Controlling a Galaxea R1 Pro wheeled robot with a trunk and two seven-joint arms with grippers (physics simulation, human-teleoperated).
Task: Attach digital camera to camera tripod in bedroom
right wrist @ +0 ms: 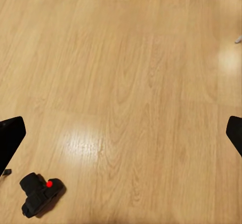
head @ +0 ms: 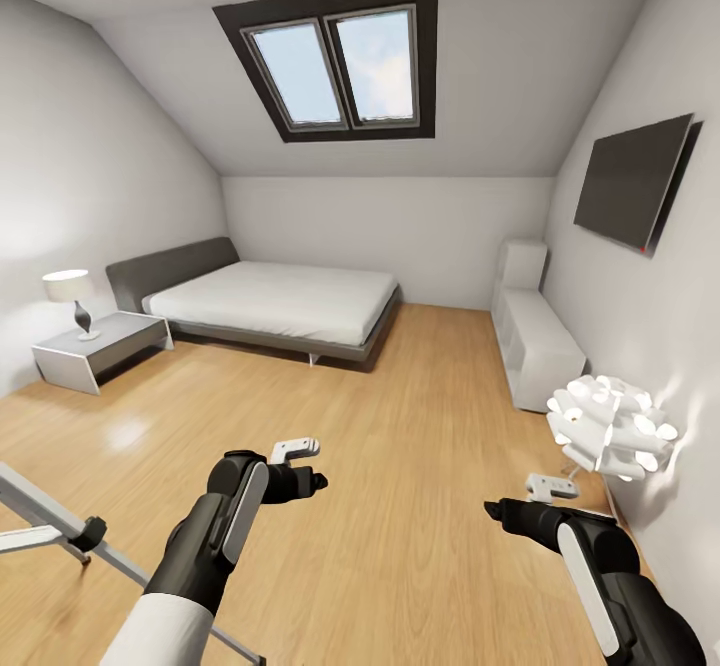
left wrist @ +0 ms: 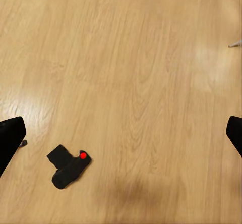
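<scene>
A Galaxea R1 Pro stands in the attic bedroom, both arms raised forward over the light wood plank floor (head: 420,546), with the task apparently at its opening stage. The digital camera (left wrist: 69,167), a small black body with a red round button, lies on the bare boards, seen from above in the left wrist view and again in the right wrist view (right wrist: 41,193); nothing holds it, and it is not mounted on anything. The left gripper (left wrist: 121,133) has its dark fingers spread wide, each showing at an opposite edge of that picture with empty floor between them; the right gripper (right wrist: 121,133) is likewise wide apart and holds nothing. Silver legs of the camera tripod (head: 70,531), with a black joint, cross the lower left corner of the head view beside the left arm; its head is out of frame. Beyond the arms stand a grey bed (head: 270,301), a bedside table with a lamp (head: 75,296), a low white shelf unit (head: 540,341), a wall-mounted screen (head: 630,181) and a double skylight (head: 335,61). Judging by this, picking up the camera, carrying it to the tripod and seating it all remain to be done.
</scene>
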